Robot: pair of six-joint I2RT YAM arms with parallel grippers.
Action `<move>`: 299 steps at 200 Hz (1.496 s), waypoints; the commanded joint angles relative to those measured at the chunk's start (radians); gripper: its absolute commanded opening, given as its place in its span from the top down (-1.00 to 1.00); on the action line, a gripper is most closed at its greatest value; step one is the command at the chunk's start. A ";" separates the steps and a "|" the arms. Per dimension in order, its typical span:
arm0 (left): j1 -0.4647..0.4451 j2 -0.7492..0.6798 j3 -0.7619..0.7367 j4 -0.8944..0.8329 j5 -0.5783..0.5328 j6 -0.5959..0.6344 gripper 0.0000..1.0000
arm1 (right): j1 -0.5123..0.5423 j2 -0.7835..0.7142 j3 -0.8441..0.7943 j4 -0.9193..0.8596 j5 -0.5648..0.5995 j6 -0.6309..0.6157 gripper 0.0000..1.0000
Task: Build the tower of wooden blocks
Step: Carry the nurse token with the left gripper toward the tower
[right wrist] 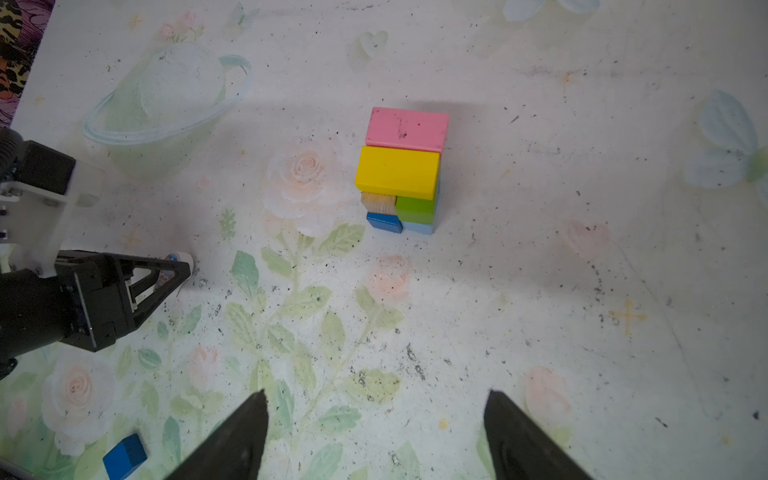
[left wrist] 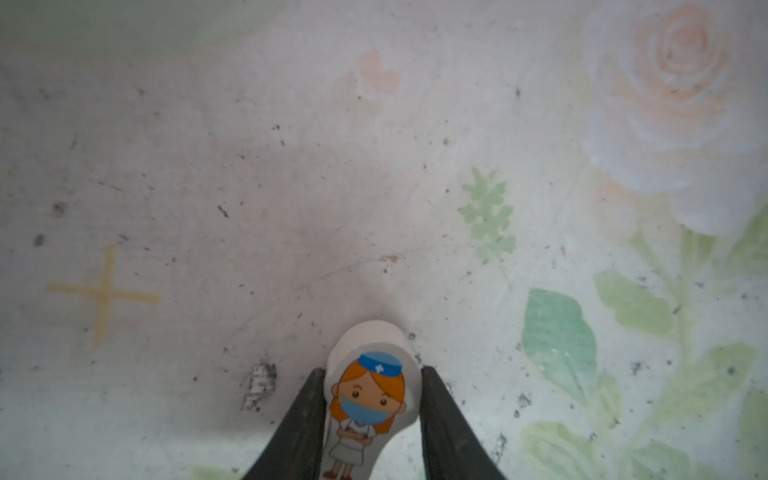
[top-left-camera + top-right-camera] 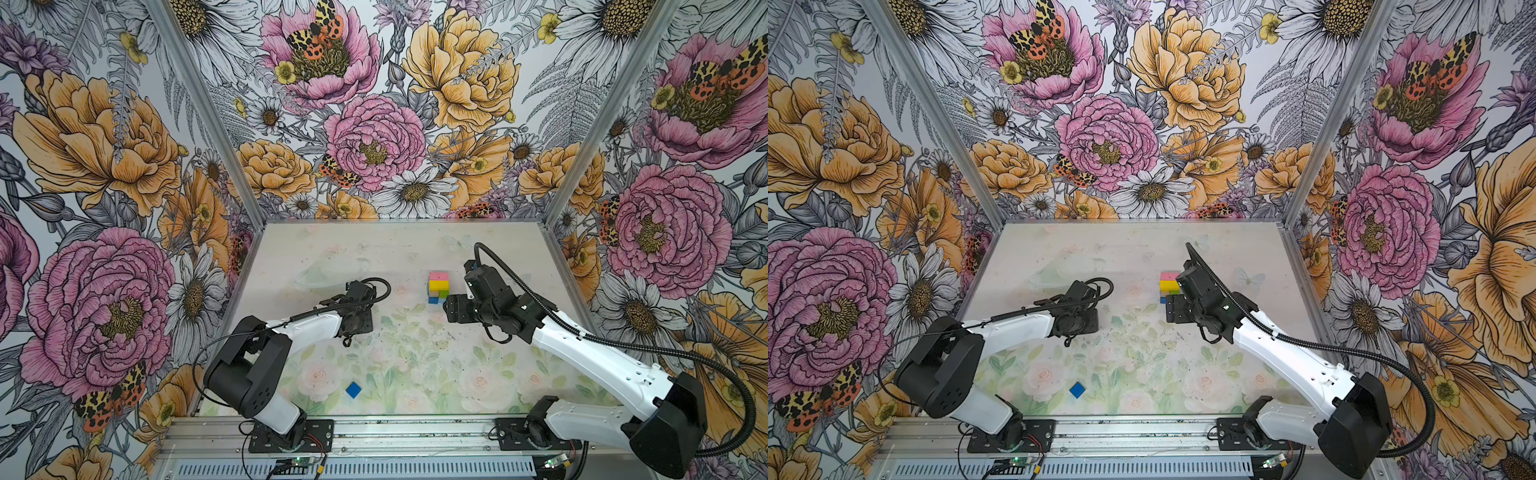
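Note:
The wood block tower (image 3: 438, 287) (image 3: 1168, 286) stands mid-table. Its top layer is a pink brick (image 1: 407, 124) beside a yellow brick (image 1: 397, 170). Below them show a tan brick (image 1: 378, 202) and a green brick (image 1: 415, 208), then a dark blue cube (image 1: 384, 221) and a light blue cube (image 1: 417, 227). A loose dark blue cube (image 3: 353, 390) (image 1: 124, 455) lies near the front edge. My left gripper (image 2: 372, 374) (image 1: 183, 266) is down at the table left of the tower, shut on a small white figure (image 2: 370, 399) printed with a nurse. My right gripper (image 1: 376, 395) hangs open and empty in front of the tower.
The table (image 3: 415, 357) has a pale floral print with dark specks. Flowered walls with metal corner posts (image 3: 577, 166) close it in at the back and both sides. A metal rail (image 3: 415, 432) carrying both arm bases runs along the front.

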 commanded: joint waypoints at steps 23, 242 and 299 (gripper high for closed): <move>-0.075 0.069 0.074 0.003 -0.025 -0.046 0.32 | -0.011 -0.055 -0.024 0.003 -0.001 -0.008 -0.68; -0.368 0.341 0.359 -0.003 0.012 -0.140 0.15 | -0.035 -0.217 -0.103 -0.055 0.002 -0.006 -0.69; -0.377 0.269 0.357 -0.002 0.006 -0.125 -0.01 | -0.037 -0.242 -0.086 -0.085 0.015 -0.006 -0.68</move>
